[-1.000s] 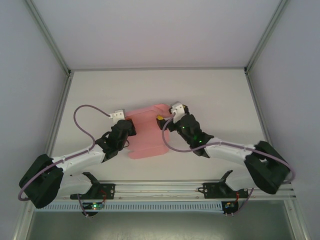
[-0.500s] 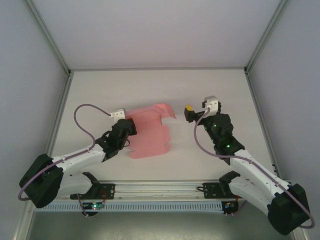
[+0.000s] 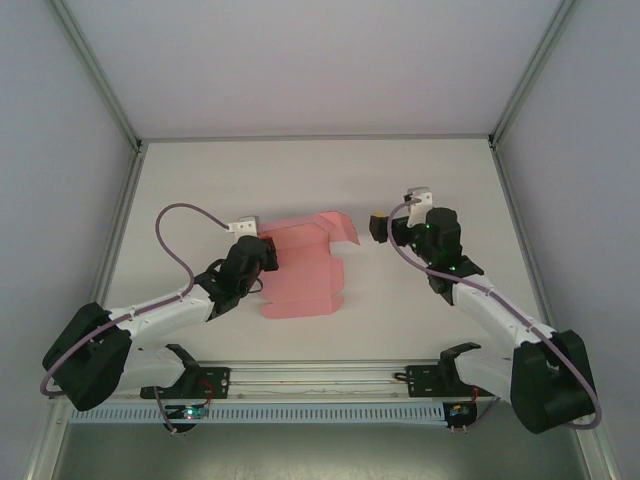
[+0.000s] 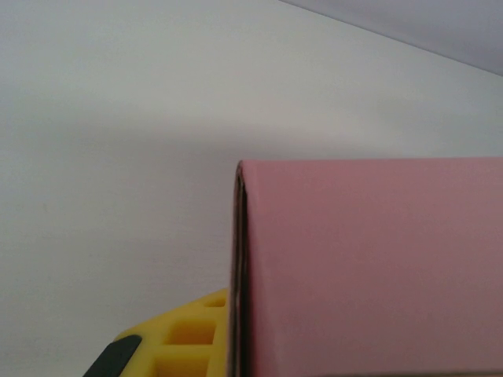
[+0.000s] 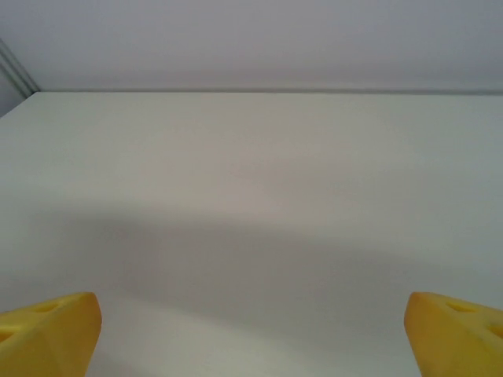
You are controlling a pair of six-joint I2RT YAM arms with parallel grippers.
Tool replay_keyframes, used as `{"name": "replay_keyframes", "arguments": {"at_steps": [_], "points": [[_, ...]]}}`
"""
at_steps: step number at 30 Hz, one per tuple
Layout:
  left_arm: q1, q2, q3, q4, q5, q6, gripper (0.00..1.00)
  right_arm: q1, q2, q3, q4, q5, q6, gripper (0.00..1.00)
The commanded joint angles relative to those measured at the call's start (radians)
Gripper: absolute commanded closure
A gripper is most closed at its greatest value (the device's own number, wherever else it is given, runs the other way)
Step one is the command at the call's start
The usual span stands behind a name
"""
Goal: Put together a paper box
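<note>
Now left pincer point(image 3: 268, 252) grips the paper box point(image 3: 305, 278); right pincer point(image 3: 379, 228) hovers agape.

Left arm point(image 3: 150, 315) and right arm point(image 3: 495, 312) are built alike: white tubular links between bulky black joint housings, each on a black bracket point(image 3: 195, 378) bolted to an aluminium rail point(image 3: 320, 380). A purple cable point(image 3: 165, 235) loops along each arm to a small white camera block point(image 3: 243, 227) at the wrist. Green indicator lights point(image 3: 452, 265) glow on the right arm's black housings, and a small board point(image 3: 185, 411) with a green light sits below the left base. Jaws are yellow plastic moulded with square lattice pockets, one with a black patch near its root.
</note>
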Motion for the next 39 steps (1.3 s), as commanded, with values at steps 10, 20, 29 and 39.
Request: {"name": "replay_keyframes", "arguments": {"at_steps": [10,20,29,39], "points": [[0.012,0.01,0.035,0.022,0.003,0.021,1.0,0.028,0.104,0.079,0.014,-0.296,0.014,0.02],[0.013,0.016,0.035,0.025,0.011,0.016,1.0,0.049,0.114,0.084,0.01,-0.37,-0.021,0.02],[0.012,0.014,0.038,0.022,0.022,0.022,1.0,0.082,0.126,0.096,-0.008,-0.459,-0.08,0.08],[0.013,0.014,0.04,0.024,0.037,0.027,1.0,0.137,0.168,0.149,-0.065,-0.509,-0.151,0.18]]}}
